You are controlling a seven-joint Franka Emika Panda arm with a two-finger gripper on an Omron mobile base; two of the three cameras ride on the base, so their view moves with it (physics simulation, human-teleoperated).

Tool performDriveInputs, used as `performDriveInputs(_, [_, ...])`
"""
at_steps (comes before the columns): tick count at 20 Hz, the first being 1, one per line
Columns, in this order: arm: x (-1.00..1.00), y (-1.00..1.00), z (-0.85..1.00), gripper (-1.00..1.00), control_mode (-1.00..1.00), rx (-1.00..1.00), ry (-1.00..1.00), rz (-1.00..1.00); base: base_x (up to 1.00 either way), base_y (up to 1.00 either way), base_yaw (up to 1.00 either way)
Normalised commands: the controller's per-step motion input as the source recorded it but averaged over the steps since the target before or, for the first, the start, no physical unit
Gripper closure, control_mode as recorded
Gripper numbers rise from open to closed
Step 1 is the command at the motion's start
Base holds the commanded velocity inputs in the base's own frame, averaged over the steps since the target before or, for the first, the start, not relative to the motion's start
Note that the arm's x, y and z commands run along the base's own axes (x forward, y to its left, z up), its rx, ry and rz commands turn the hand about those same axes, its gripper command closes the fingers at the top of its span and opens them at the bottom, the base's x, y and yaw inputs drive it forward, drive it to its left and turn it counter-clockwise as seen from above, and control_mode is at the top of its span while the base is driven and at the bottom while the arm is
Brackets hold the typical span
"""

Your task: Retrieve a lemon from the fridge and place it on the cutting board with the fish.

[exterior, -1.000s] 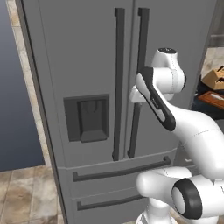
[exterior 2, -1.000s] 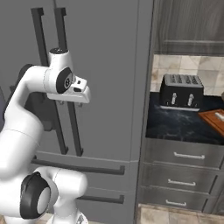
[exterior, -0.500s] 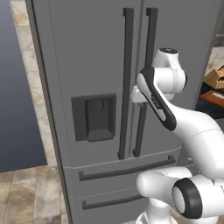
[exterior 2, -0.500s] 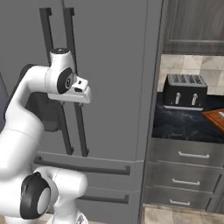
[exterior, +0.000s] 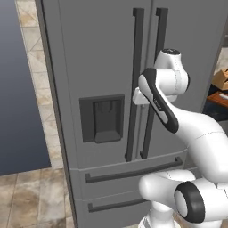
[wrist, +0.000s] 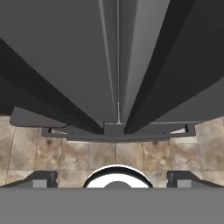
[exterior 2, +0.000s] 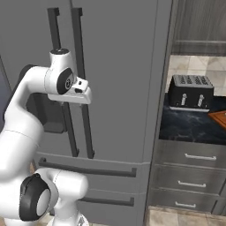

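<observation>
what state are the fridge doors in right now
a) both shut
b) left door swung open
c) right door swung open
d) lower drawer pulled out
a, both doors of the fridge sit flush along the centre seam, with the two dark handles side by side and the drawers closed.
</observation>
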Motion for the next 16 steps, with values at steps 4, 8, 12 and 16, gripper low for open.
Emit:
performDriveInputs(4, [0.00, 0.00, 0.00, -1.00, 1.00, 0.00, 0.00, 0.00, -0.39, 0.00, -0.01])
performDriveInputs(8, [0.00, 0.00, 0.00, -1.00, 1.00, 0.00, 0.00, 0.00, -0.47, 0.00, -0.02])
performDriveInputs(12, [0.00, 0.00, 0.00, -1.00, 1.00, 0.00, 0.00, 0.00, -0.39, 0.00, -0.01])
performDriveInputs(16, [0.00, 0.00, 0.00, -1.00, 1.00, 0.00, 0.00, 0.00, -0.25, 0.00, -0.01])
